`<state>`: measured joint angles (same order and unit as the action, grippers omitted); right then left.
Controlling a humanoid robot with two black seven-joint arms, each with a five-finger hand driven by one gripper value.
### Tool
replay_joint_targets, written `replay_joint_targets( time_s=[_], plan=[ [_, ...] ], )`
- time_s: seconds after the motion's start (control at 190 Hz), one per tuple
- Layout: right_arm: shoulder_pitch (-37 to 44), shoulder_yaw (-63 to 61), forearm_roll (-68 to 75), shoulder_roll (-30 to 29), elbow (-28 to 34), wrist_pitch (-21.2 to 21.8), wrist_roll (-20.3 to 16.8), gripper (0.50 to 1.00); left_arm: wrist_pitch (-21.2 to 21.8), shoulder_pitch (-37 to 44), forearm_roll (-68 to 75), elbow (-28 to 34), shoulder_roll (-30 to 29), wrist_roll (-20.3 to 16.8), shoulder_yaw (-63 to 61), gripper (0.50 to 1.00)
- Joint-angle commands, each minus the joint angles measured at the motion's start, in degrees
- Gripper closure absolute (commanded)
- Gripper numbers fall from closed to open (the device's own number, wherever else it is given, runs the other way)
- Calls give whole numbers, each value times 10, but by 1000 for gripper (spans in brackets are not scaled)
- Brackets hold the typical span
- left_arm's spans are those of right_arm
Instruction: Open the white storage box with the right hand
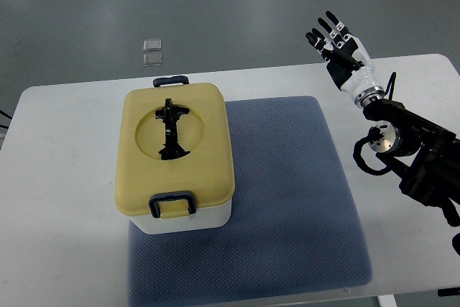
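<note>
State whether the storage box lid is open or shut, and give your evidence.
Shut. The yellow lid sits flat on the white storage box, and its near latch lies down over the rim.

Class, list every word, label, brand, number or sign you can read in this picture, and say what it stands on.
None can be read.
Storage box: yellow lid and black handle show no print.
Blue mat, white table, right hand: no lettering visible.
Two clear items on the floor: too small to tell.

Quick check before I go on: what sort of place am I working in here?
Most likely a robot lab or test workspace: a plain white table on a bare grey floor, with a blue mat laid out under the storage box. The right hand is raised, open.
</note>
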<state>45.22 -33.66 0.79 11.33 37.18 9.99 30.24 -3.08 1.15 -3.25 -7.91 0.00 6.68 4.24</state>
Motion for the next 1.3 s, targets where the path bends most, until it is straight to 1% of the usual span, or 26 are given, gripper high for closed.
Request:
replay_joint_targets(
  time_s=[0.0, 1.213, 1.292],
  plan=[
    [0, 0, 0, 0, 0, -1, 2, 572, -1, 0, 0, 0, 0, 0, 2, 500],
    [3, 2, -10, 5, 1, 0, 5, 570, 1, -4, 0, 0, 0, 0, 1, 500],
    [16, 4, -18, 6, 2, 1, 5, 570, 1, -4, 0, 0, 0, 0, 1, 500]
  ],
)
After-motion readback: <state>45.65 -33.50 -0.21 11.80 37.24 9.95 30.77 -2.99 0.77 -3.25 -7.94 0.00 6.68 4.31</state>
